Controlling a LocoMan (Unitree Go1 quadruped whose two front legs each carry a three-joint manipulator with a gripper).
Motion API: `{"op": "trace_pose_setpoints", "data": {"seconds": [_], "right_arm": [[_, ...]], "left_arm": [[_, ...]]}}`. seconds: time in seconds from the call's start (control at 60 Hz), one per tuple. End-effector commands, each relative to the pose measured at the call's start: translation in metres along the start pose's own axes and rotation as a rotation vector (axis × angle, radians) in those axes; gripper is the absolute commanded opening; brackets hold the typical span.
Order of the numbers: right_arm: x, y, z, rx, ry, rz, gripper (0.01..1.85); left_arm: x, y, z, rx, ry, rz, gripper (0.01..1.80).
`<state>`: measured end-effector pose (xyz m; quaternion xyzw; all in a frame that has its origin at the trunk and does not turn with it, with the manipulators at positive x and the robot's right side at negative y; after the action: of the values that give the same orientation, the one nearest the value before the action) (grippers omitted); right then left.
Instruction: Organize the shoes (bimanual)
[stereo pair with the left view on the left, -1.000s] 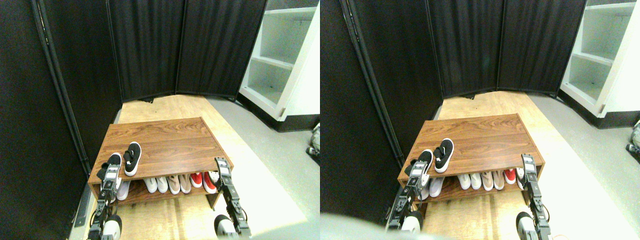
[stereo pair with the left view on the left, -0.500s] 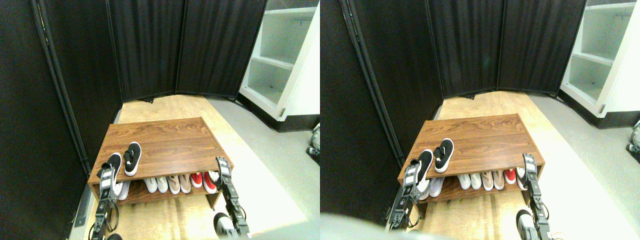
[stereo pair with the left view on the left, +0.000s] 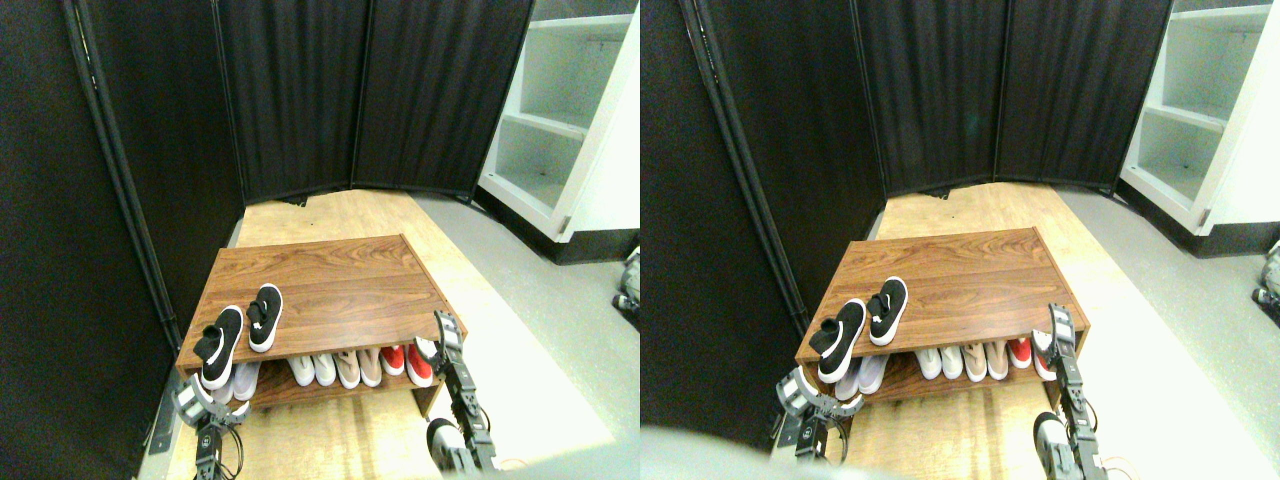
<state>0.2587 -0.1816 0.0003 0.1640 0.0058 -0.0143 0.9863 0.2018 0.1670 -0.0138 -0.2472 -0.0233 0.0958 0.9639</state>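
Lying clear above L fingers (stereo pair with the left view on the left: 205, 408): shoes (stereo pair with the left view on the left: 240, 330).

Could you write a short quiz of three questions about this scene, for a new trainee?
1. True or false: both black shoes lie on top of the wooden rack.
2. Which black shoe hangs over the front edge of the rack top?
A. the left black shoe
B. the right black shoe
C. neither
3. Fill in: the left gripper is ____ the rack top, in front of the lower shelf.

Key:
1. True.
2. A.
3. below. The white, beige and red pairs stand on that lower shelf, and the right gripper is at the rack's right front corner.
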Motion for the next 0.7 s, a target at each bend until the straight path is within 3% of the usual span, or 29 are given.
{"op": "trace_pose_setpoints", "data": {"seconds": [0.017, 0.117, 0.333, 0.7], "right_arm": [[0.003, 0.003, 0.001, -0.005, -0.009, 0.023, 0.49], [0.004, 0.003, 0.0, 0.014, -0.004, 0.031, 0.51], [0.005, 0.003, -0.001, 0.014, 0.0, 0.033, 0.5], [0.005, 0.003, -0.003, 0.006, 0.015, 0.031, 0.49]], "left_arm": [[0.003, -0.001, -0.004, -0.037, -0.024, -0.014, 1.38], [0.012, 0.012, -0.012, -0.08, -0.046, 0.018, 1.55], [0.022, 0.025, -0.017, -0.362, -0.014, 0.072, 1.56], [0.038, 0.029, -0.016, -0.509, 0.025, 0.07, 1.63]]}}
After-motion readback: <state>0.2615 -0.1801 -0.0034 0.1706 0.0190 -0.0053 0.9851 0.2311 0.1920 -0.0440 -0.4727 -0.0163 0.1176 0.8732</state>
